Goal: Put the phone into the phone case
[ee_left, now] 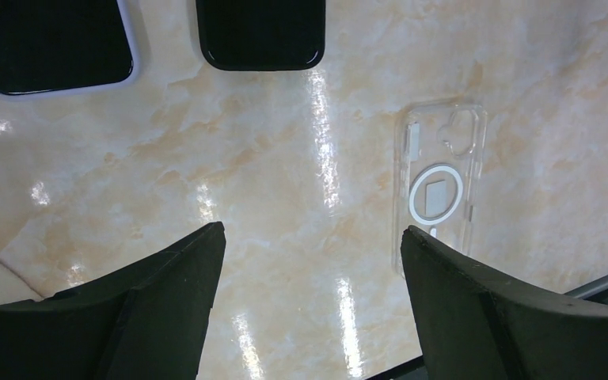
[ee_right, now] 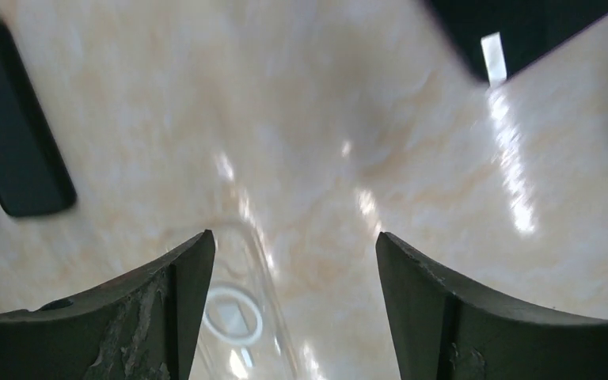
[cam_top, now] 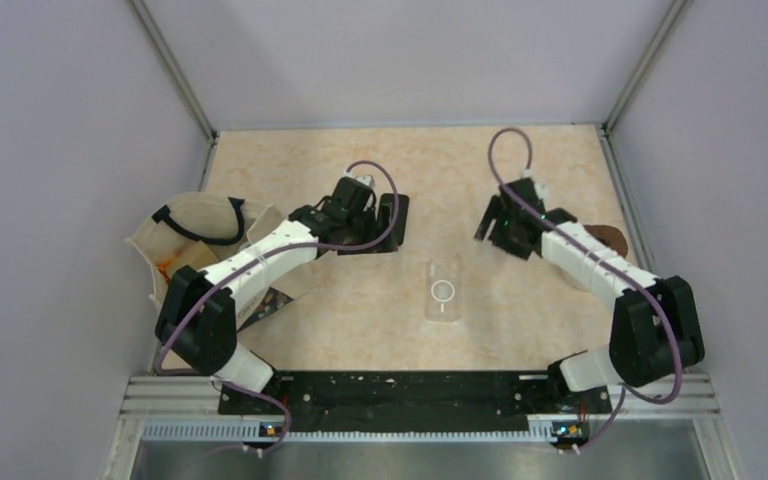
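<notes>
The clear phone case (cam_top: pixel 444 291), marked with a white ring, lies flat mid-table; it also shows in the left wrist view (ee_left: pixel 441 186) and the right wrist view (ee_right: pixel 237 317). Two dark phones lie beyond my left gripper (ee_left: pixel 313 229): a black one (ee_left: pixel 261 33) and one with a pale rim (ee_left: pixel 47 43). That gripper is open over bare table, left of the case. My right gripper (ee_right: pixel 293 235) is open too, its left finger over the case's edge. A dark phone (ee_right: pixel 16 142) lies to its left and another (ee_right: pixel 522 32) at the upper right. Neither gripper holds anything.
A cream tote bag (cam_top: pixel 200 240) with black handles sits at the table's left side under the left arm. A brown object (cam_top: pixel 610 238) lies by the right wall. Grey walls enclose the table, and a black rail (cam_top: pixel 390 390) runs along the near edge.
</notes>
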Robot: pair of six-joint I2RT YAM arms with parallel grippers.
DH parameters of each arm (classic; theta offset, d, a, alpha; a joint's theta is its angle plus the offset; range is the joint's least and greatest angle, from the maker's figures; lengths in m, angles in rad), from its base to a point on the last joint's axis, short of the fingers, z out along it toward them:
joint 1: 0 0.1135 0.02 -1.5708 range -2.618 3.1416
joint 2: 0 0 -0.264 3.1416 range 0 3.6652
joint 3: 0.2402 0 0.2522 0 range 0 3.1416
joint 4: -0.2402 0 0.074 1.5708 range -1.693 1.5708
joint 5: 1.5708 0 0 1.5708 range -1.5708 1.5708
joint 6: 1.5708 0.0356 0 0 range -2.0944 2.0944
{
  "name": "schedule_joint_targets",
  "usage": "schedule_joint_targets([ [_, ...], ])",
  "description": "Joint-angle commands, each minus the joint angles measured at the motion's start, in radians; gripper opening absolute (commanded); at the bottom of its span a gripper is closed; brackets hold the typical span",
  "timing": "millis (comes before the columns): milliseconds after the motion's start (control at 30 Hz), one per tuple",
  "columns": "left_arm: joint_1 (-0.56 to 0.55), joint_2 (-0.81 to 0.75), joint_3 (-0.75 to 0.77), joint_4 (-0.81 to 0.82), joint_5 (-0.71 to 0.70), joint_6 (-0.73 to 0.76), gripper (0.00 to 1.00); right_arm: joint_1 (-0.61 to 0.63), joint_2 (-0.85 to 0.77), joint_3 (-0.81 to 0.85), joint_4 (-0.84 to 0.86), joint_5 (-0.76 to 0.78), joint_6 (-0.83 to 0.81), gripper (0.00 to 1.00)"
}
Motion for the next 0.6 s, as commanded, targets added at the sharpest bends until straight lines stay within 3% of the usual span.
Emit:
schedule_joint_targets([
  [0, 0.002, -0.057, 0.0, 0.024, 0.031, 0.006, 0.86, -0.189, 0.086, 0.172, 0.052, 0.091, -0.115, 0.77],
  [133, 0.001, -0.067, 0.015, 0.002, 0.039, 0.021, 0.86, -0.298, 0.24, 0.32, 0.078, 0.077, -0.159, 0.85],
  [300, 0.002, -0.082, 0.027, -0.011, 0.055, 0.036, 0.86, -0.38, 0.395, 0.458, 0.113, 0.03, -0.153, 0.87],
  [567, 0.001, -0.083, 0.042, -0.025, 0.072, 0.056, 0.87, -0.492, 0.523, 0.509, 0.168, -0.06, -0.084, 0.88],
])
